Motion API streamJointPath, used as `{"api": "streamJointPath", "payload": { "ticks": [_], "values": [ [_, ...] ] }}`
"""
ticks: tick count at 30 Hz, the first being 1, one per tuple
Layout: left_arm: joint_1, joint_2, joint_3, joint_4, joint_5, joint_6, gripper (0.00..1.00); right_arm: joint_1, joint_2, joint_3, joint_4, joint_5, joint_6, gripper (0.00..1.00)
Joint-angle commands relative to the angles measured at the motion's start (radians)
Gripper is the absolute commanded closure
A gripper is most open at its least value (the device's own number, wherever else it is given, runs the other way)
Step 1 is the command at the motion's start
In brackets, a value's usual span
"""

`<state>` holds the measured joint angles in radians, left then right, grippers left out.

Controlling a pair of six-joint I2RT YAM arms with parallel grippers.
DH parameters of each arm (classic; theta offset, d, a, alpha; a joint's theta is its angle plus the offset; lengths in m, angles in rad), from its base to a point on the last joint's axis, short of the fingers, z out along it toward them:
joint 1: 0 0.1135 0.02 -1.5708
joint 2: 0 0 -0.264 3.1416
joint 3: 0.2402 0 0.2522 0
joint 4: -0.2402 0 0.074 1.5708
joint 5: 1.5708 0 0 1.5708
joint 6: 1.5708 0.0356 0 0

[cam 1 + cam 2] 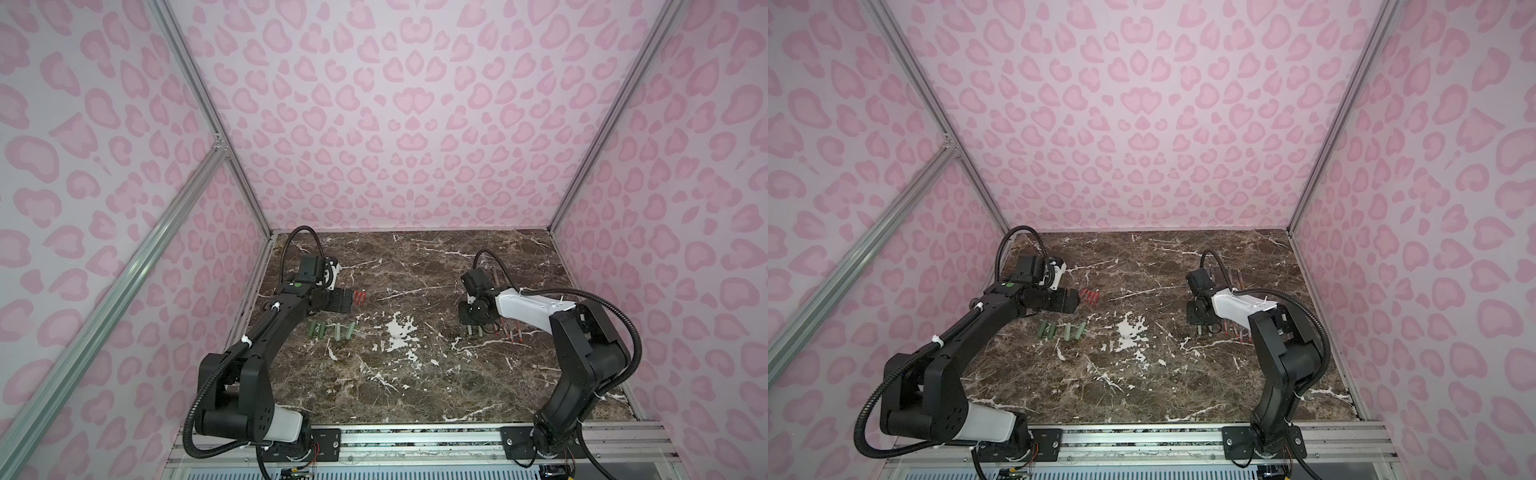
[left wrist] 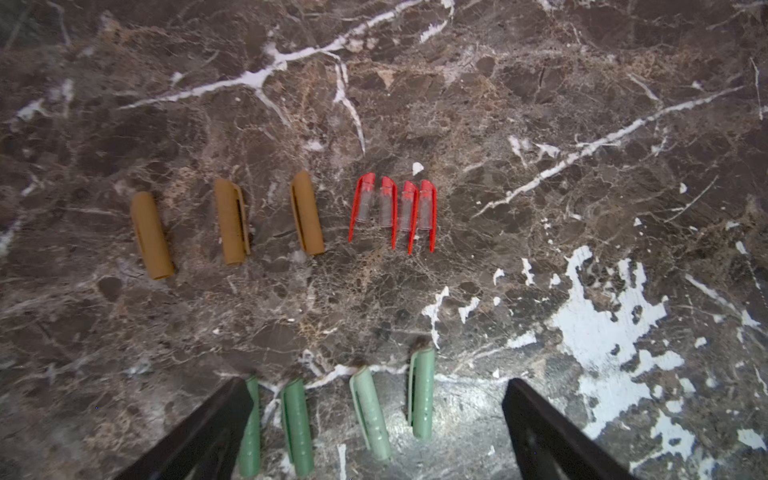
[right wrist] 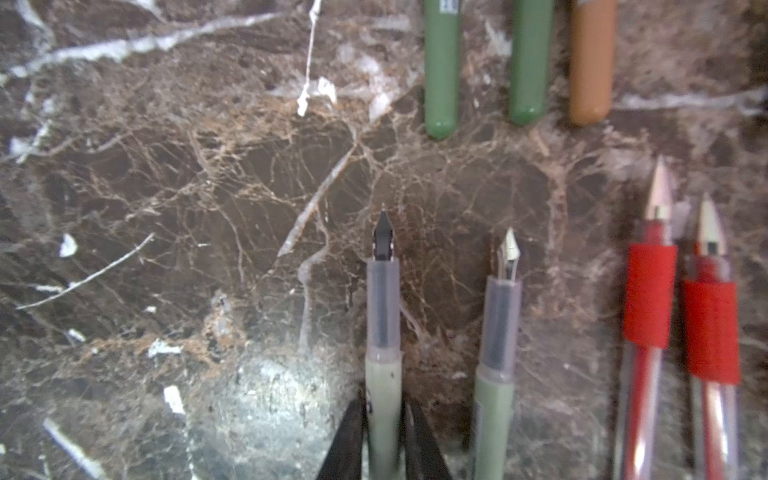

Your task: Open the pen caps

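Already, pen caps [image 2: 230, 222] lie apart from pens [image 3: 496, 328].

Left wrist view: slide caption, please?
Three tan caps, four red caps and four green caps lie loose on the table under the open left hand.

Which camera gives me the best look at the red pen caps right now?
The left wrist view: the four red pen caps lie centred and sharp, clips and clear barrels distinct. In both top views they are only a small red cluster. The right wrist view misses them.
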<state>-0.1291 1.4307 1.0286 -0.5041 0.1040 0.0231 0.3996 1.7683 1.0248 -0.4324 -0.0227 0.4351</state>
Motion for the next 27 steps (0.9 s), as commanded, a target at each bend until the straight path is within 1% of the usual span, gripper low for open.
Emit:
{"api": "streamJointPath", "payload": {
  "ticks": [1, 4, 9, 12, 14, 16, 19, 21, 23, 27],
  "values": [
    [0.026, -0.031, -0.012, 0.069, -0.016, -0.001, 0.02, -0.001, 0.008, -0.011, -0.016, 0.022, 0.007, 0.74],
    [0.047, -0.06, -0.032, 0.111, -0.002, -0.008, 0.02, -0.001, -0.006, -0.01, -0.025, 0.023, 0.006, 0.7],
    [0.067, -0.101, -0.103, 0.259, -0.009, -0.005, 0.02, -0.001, -0.07, 0.018, -0.06, 0.038, -0.015, 0.65],
    [0.091, -0.119, -0.19, 0.413, 0.019, -0.004, 0.02, -0.005, -0.131, 0.039, -0.068, 0.049, -0.049, 0.63],
    [0.106, -0.143, -0.277, 0.565, 0.056, 0.009, 0.02, -0.018, -0.178, 0.046, -0.052, 0.045, -0.075, 0.6],
    [0.111, -0.148, -0.334, 0.673, 0.058, 0.019, 0.02, -0.041, -0.22, 0.044, -0.027, 0.034, -0.109, 0.55],
    [0.116, -0.133, -0.395, 0.81, 0.029, 0.038, 0.02, -0.073, -0.295, 0.009, 0.046, 0.024, -0.182, 0.42],
    [0.127, -0.123, -0.445, 0.913, 0.023, 0.045, 0.02, -0.087, -0.346, -0.033, 0.119, 0.036, -0.233, 0.24],
    [0.131, -0.114, -0.497, 1.008, 0.017, 0.051, 0.02, -0.1, -0.385, -0.075, 0.176, 0.107, -0.243, 0.02],
    [0.137, -0.094, -0.602, 1.191, -0.006, 0.024, 0.02, -0.168, -0.454, -0.205, 0.342, 0.125, -0.302, 0.01]
  ]
}}
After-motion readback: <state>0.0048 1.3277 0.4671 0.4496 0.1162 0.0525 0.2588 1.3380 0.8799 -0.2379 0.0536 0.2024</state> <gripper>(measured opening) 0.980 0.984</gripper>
